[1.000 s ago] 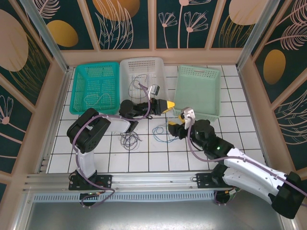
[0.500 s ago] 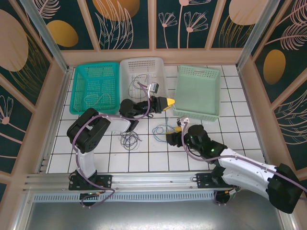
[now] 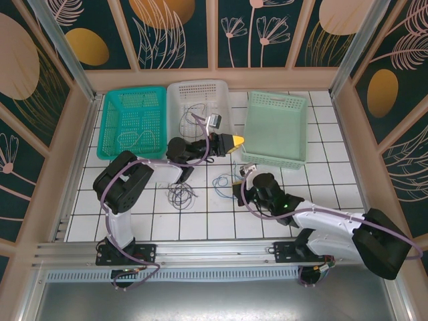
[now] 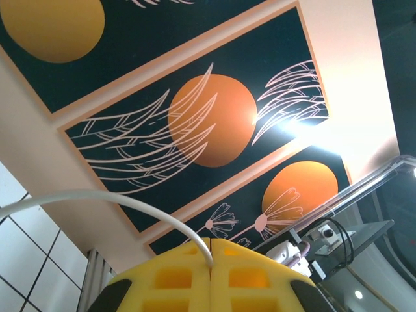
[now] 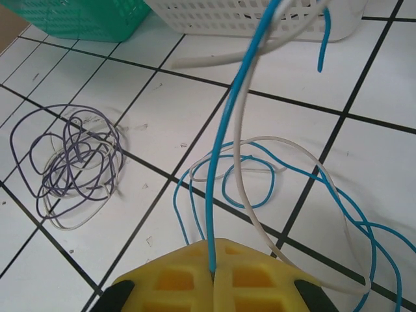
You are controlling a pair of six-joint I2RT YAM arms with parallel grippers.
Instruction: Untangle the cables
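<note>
Nearest the arm bases, the right gripper [image 5: 213, 272] sits low over the white tiled desk [image 5: 162, 97]. Its yellow jaws are pressed together on a thin blue cable [image 5: 224, 143], which rises straight from their seam. More of the blue cable lies in loose loops on the tiles just beyond. A thin pale grey-white cable [image 5: 242, 149] runs beside it and crosses those loops. To the left, apart from them, a tangle of thin dark purple cable [image 5: 71, 166] rests on the desk.

Farther off, the left gripper [image 4: 211, 250] is tilted upward, its yellow jaws closed tight on a thin white cable [image 4: 97, 194] that arcs away to the left.

At the back stand three baskets:
- a white perforated plastic basket [image 3: 197, 85] holding thin dark cables [image 3: 195, 110];
- a teal plastic basket [image 3: 134, 93] to its left;
- a pale green plastic basket [image 3: 275, 98] to its right.
</note>
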